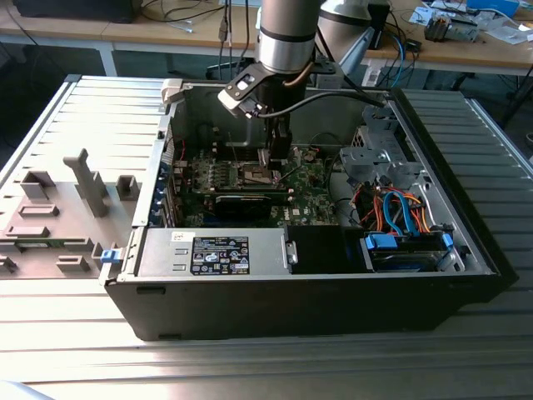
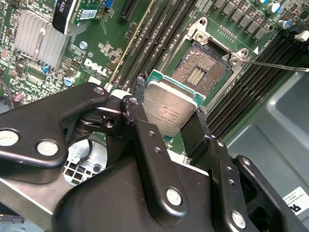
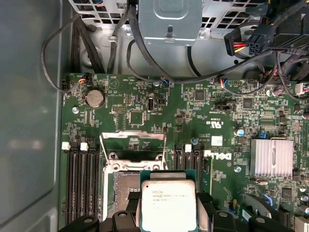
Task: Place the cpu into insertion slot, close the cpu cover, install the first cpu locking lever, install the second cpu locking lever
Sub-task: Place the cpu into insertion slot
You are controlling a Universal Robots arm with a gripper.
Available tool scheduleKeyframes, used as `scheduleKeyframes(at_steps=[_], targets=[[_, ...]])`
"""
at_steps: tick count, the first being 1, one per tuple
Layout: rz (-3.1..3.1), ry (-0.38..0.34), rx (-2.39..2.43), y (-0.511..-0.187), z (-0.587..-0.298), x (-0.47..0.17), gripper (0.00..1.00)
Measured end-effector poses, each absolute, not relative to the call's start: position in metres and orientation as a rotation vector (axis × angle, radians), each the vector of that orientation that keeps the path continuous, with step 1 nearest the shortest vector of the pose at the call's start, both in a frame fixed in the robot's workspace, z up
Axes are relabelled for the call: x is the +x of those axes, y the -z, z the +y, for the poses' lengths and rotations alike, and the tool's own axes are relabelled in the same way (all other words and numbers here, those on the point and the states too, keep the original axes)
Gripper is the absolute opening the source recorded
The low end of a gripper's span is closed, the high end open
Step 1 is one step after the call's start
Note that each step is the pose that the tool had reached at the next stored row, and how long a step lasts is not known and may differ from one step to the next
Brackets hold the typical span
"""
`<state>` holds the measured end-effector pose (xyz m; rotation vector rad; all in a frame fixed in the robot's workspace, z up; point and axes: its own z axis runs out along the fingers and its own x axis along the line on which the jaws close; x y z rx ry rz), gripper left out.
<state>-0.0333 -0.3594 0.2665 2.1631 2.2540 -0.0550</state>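
Note:
The cpu (image 2: 171, 108) is a small square chip with a dull silver top, and my gripper (image 2: 170, 99) is shut on it by two opposite edges. It hangs tilted just above the green board, beside and partly over the insertion slot (image 2: 200, 72), a dark open socket edged in silvery metal. In the first wrist view the cpu (image 3: 168, 205) covers one side of the insertion slot (image 3: 120, 191), between the black fingers (image 3: 205, 210). The cpu cover (image 3: 133, 142) stands swung up, away from the socket. In the exterior view my gripper (image 1: 279, 160) reaches down into the open computer case.
Long black memory slots (image 3: 79, 183) flank the socket. A finned heatsink (image 3: 272, 157) sits nearby. A thin metal lever (image 2: 275, 65) sticks out past the socket corner. Cables (image 3: 145, 53) loop along the case wall. A black-labelled box (image 1: 218, 254) and blue-cabled drive bay (image 1: 400, 225) fill the case front.

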Motion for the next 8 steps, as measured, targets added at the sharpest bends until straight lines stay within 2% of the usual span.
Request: scheduleKeyframes(at_steps=[8], targets=[[2.254, 0.055, 2.163, -0.2578, -0.3496, -0.0390, 0.54]])
